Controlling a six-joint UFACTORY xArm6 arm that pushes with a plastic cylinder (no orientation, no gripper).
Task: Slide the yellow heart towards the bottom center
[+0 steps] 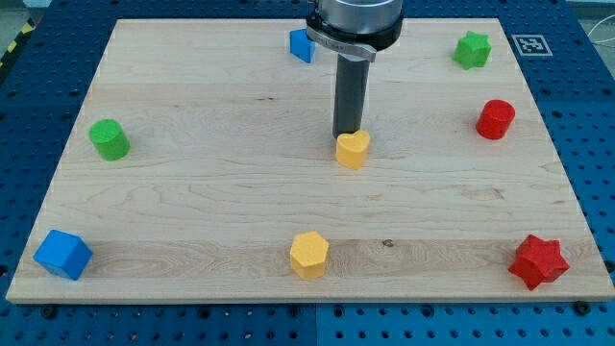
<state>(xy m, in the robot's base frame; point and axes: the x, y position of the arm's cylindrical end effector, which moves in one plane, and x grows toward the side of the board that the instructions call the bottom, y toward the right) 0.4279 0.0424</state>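
The yellow heart [353, 150] lies near the middle of the wooden board [211, 192]. My tip [346, 134] comes straight down from the view's top and rests against the heart's upper edge, just on its top-left side. The heart hides a sliver of the rod's lower end. A yellow hexagon [309, 255] sits near the bottom centre of the board, below and a little left of the heart.
A green cylinder [110, 139] at the left, a blue cube [63, 255] at the bottom left, a blue block [302, 45] at the top, partly behind the arm. A green star [472, 50] at the top right, a red cylinder [496, 119] at the right, a red star [538, 261] at the bottom right.
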